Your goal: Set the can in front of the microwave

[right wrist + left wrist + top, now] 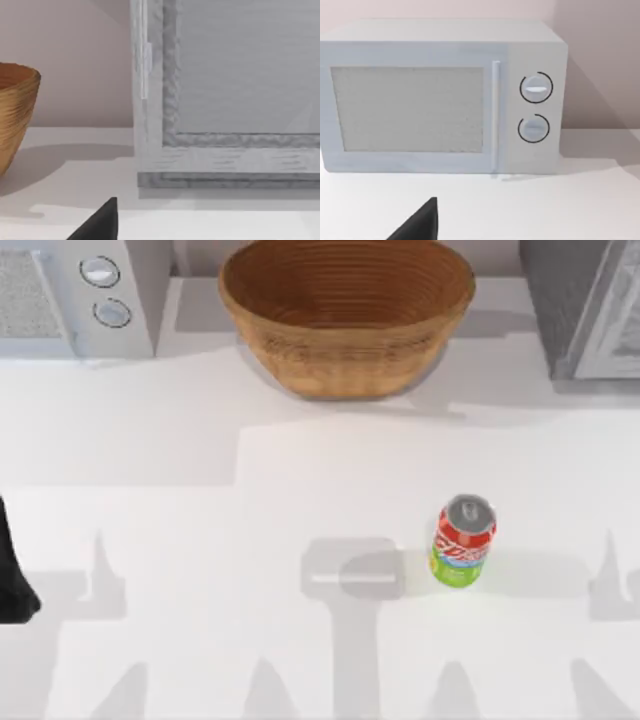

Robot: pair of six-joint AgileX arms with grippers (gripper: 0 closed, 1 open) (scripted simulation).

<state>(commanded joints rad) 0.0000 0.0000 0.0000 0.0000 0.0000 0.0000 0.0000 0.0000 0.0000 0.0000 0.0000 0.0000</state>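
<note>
A dark fingertip [422, 222] of the left pincer pokes in nearest; its opening I cannot tell. Ahead sits the light grey-white boxy microwave [440, 100]. The red-and-lime soda can [462, 540] stands upright well rightward; approach it squarely, gripping mid-body.

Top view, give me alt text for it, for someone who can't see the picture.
A small red-and-green soda can stands upright on a white table, right of centre and untouched. Along the far edge sit a light grey microwave at the left, a woven basket in the middle and a darker grey box appliance at the right. A dark part of the left arm shows at the left edge.
</note>
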